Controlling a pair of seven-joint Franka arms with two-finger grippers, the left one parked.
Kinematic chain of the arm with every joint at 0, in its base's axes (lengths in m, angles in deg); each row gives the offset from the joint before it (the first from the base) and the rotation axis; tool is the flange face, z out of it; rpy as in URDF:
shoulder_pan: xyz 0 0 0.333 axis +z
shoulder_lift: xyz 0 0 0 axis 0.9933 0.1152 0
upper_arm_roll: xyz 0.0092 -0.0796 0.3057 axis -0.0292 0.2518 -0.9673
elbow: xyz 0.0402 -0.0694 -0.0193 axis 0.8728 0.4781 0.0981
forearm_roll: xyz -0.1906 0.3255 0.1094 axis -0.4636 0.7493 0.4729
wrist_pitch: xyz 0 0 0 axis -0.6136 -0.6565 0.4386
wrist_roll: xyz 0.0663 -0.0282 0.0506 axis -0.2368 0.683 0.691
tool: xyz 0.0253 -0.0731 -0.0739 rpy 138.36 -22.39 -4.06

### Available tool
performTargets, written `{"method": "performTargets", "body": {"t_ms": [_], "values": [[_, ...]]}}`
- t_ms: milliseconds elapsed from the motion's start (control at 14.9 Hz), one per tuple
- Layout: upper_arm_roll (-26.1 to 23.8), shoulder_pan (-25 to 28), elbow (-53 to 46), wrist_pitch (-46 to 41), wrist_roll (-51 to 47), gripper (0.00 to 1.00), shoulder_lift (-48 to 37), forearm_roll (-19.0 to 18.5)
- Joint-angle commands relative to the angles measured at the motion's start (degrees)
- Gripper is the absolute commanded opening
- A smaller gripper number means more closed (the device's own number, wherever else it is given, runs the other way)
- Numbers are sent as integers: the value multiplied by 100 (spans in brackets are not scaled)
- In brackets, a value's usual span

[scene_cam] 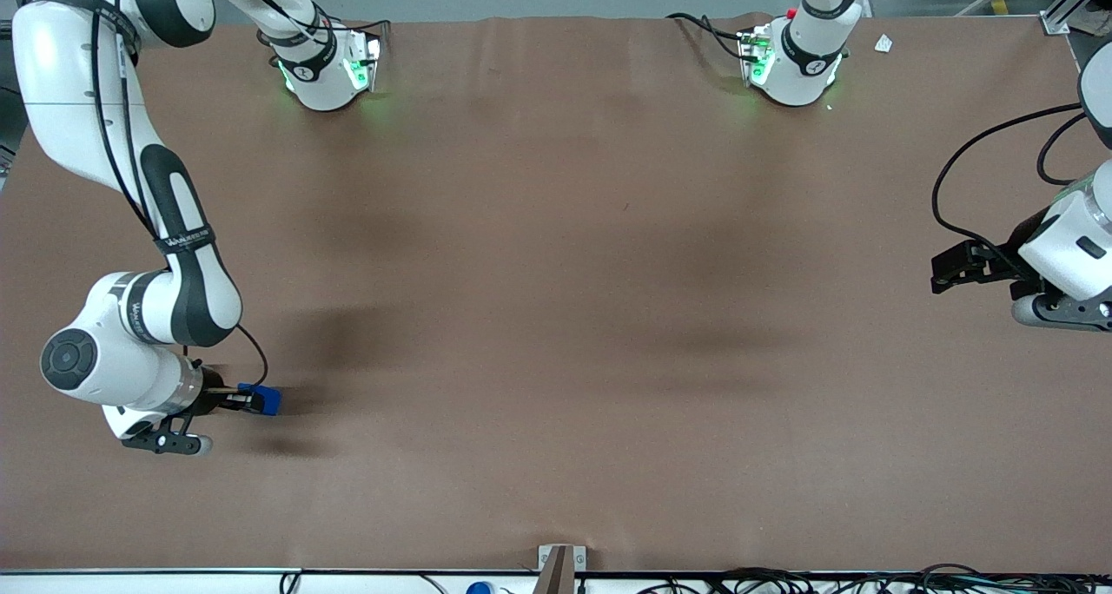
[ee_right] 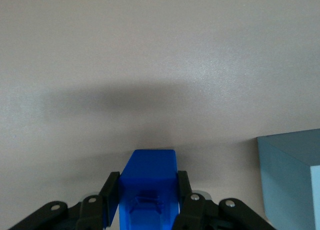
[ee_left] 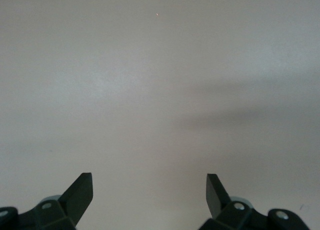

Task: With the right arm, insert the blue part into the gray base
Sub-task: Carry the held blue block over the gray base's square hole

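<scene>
My right arm's gripper (scene_cam: 254, 398) is low over the brown table, at the working arm's end and near the front camera. It is shut on the blue part (scene_cam: 266, 400), which sticks out from between the fingertips. In the right wrist view the blue part (ee_right: 148, 172) sits squeezed between the two black fingers (ee_right: 109, 192), just above the table. The gray base (ee_right: 294, 182) shows only in the right wrist view, as a boxy light block standing on the table close beside the gripper. It does not show in the front view.
The brown table (scene_cam: 556, 316) spreads wide toward the parked arm's end. Two arm bases (scene_cam: 330, 73) (scene_cam: 790, 64) stand at its edge farthest from the front camera. A small bracket (scene_cam: 560, 568) sits at the nearest edge.
</scene>
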Motion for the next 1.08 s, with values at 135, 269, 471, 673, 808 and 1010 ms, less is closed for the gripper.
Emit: {"method": "performTargets", "body": {"t_ms": [135,269,471,673,808,1010], "values": [[-45,-213,-313,-1163,15,1,-300,-109],[-37,-406,-524,-1753,504,0,-485,-136],[-28,-705,-858,-2125,1199,0,-495,-267],[-28,-837,-894,-2063,1587,0,-442,-294],[-19,-837,-955,-2019,1754,0,-433,-303],[-1,-846,-956,-1897,2132,0,-407,-435]]}}
